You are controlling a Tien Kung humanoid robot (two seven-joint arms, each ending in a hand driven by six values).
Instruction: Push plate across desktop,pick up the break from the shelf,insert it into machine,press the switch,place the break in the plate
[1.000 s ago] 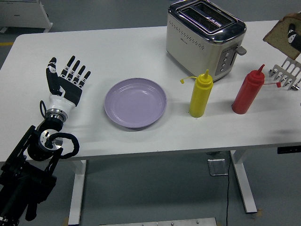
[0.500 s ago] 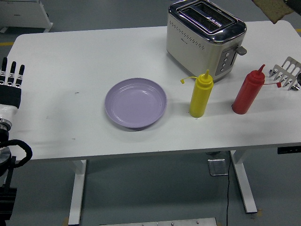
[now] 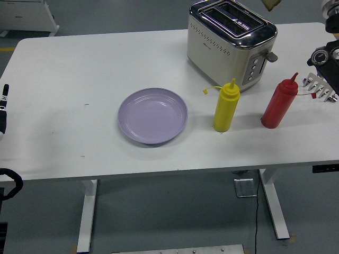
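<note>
Your brown bread slice (image 3: 272, 5) sits at the top edge, just above and right of the chrome two-slot toaster (image 3: 231, 41), only a corner showing. The right arm (image 3: 327, 53) is right of the toaster; its hand is out of frame, holding the bread slice. Left hand (image 3: 3, 106), far left of the toaster, shows only a sliver, having slid outward. Round lilac plate (image 3: 152, 115) unmoved on the white surface (image 3: 79, 63), left of the toaster's front.
</note>
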